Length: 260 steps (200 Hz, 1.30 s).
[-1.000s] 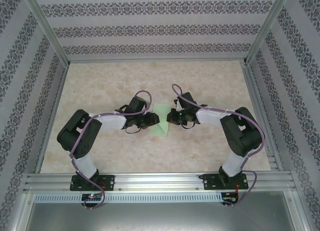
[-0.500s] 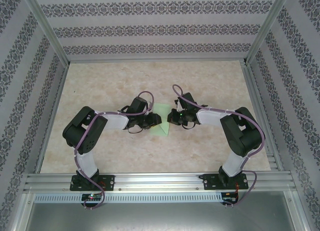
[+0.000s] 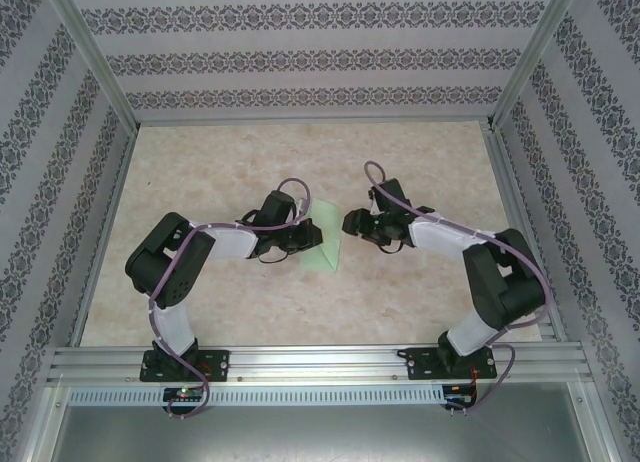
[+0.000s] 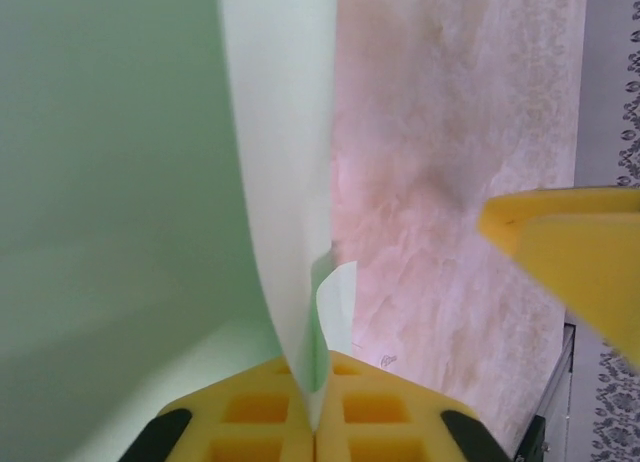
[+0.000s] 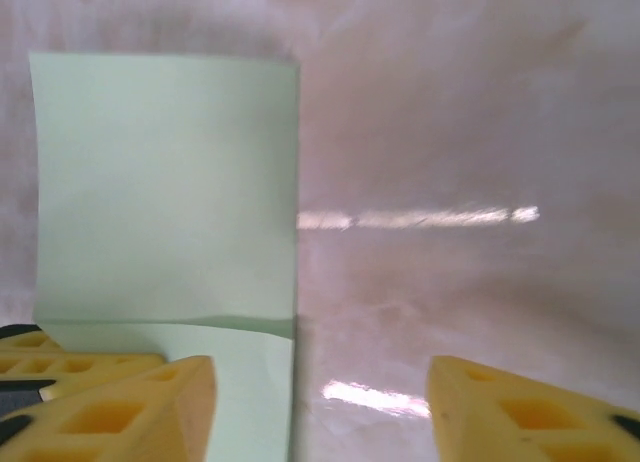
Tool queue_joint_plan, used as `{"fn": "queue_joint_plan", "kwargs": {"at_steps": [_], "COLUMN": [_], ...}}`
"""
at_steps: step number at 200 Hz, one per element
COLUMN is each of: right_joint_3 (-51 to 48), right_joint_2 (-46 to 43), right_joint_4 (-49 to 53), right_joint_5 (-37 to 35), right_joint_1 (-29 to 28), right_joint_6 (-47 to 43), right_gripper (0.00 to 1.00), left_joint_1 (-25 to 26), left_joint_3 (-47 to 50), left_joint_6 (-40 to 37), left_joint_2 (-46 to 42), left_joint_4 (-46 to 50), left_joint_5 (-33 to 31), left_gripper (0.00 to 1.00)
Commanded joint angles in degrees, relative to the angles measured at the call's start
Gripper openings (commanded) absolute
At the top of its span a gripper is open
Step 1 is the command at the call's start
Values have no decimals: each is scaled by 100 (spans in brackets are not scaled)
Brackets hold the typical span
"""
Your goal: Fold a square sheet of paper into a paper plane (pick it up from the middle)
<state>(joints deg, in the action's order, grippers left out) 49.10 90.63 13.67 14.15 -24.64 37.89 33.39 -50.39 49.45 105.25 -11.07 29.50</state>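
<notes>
Sheet of paper [image 3: 328, 254], thin, limp and easily creased, partly folded at mid table [image 3: 200, 172], raised flap nipped in the closed left gripper [image 4: 315, 422], right gripper [image 5: 320, 397] gaping empty alongside; likely best to pinch near the crease.

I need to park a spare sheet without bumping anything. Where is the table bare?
Crowded at centre: the left gripper pinches the sheet of paper, with the open right gripper beside it. The widest bare table lies between them and the back wall. Another patch sits between the sheet and the near rail.
</notes>
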Motion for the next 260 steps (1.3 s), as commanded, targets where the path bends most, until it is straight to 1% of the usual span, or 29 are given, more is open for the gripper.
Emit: {"fn": "queue_joint_plan", "kwargs": {"at_steps": [1,20,33,46,66,89,105,120,135,143,156,167,188,199,213,240,260], "right_joint_3": [-61,-81,-76,-93,-179,-336,-413,-492,-571,-622,-710,-791,-917,-960,-1015,-1108,-1157], "right_joint_2": [-507,-847,-1029,-1196,-1436,-1739,-1925,-2065,-2190,-2242,-2340,-2417,-2551,-2618,-2704,-2796,-2793], "right_joint_4": [483,686,810,920,999,993,1021,1041,1082,1092,1108,1111,1159,1195,1245,1265,1261], "right_joint_5": [-928,-1369,-1593,-1741,-1819,-1811,-1776,-1764,-1858,-1923,-2031,-2086,-2209,-2279,-2312,-2284,-2258], "right_joint_1": [39,55,78,113,222,384,515,609,668,687,715,761,833,874,927,1030,1093], "right_joint_6": [-141,-165,-168,-155,-78,-23,-3,16,60,76,102,125,148,162,175,184,210], "right_gripper": [68,77,81,84,86,87,89,92,98,98,98,98,98,98,98,98,98], "left_joint_1": [-25,-16,-16,12,49,106,225,378,550,675,848,984,1251,1367,1511,1794,1962], "left_joint_3": [-279,-446,-667,-958,-1440,-1919,-2259,-2522,-2778,-2929,-3154,-3313,-3604,-3798,-3990,-4325,-4509], "left_joint_6": [-409,-743,-1074,-1462,-2030,-2522,-2789,-2954,-3059,-3085,-3134,-3151,-3179,-3157,-3147,-3161,-3165], "left_joint_2": [-156,-491,-775,-1025,-1328,-1571,-1604,-1501,-1265,-1091,-760,-470,124,510,920,1593,1922], "left_joint_4": [268,969,1736,2622,3796,4705,5186,5544,5867,6063,6339,6506,6735,6903,6973,6956,6903], "left_joint_5": [-192,-470,-803,-1285,-2043,-2900,-3721,-4577,-5511,-6085,-6799,-7285,-7956,-8221,-8376,-8291,-8052], "left_gripper": [4,3,3,3,3,3,3,3,3,3,3,3,3,2,2,2,2]}}
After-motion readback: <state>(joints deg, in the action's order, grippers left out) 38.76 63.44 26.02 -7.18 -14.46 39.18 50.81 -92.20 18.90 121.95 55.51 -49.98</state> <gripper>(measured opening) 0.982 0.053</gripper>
